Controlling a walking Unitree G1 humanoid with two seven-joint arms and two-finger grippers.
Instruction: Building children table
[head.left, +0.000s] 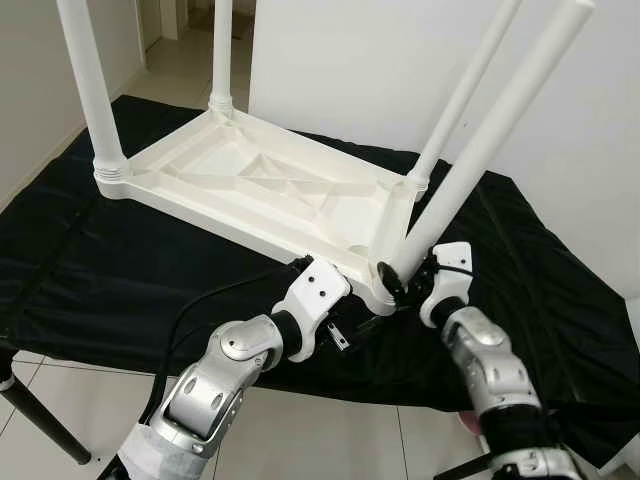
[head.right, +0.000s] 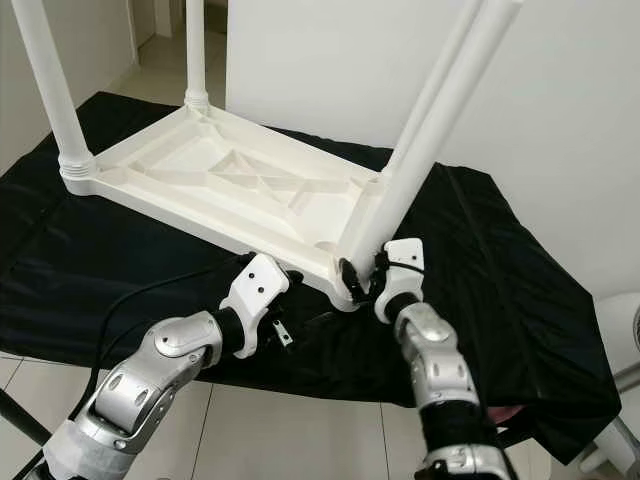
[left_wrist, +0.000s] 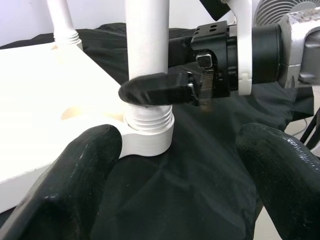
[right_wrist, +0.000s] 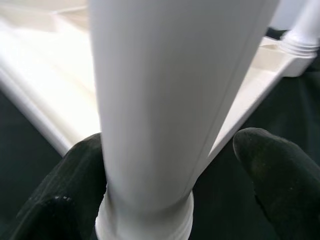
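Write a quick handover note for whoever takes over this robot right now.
Right gripper: around the base of the near leg, fingers either side; grip unclear.
Left gripper: open, at the corner socket.
Table top lies upside down on the black cloth.
Done: three legs stand in their sockets.
Left: near leg leans; screw it home.

Both head eyes look down and forward at the table (head.left: 250, 185). Each wrist view sits close to the near leg (left_wrist: 147, 50), toward 12 o'clock.
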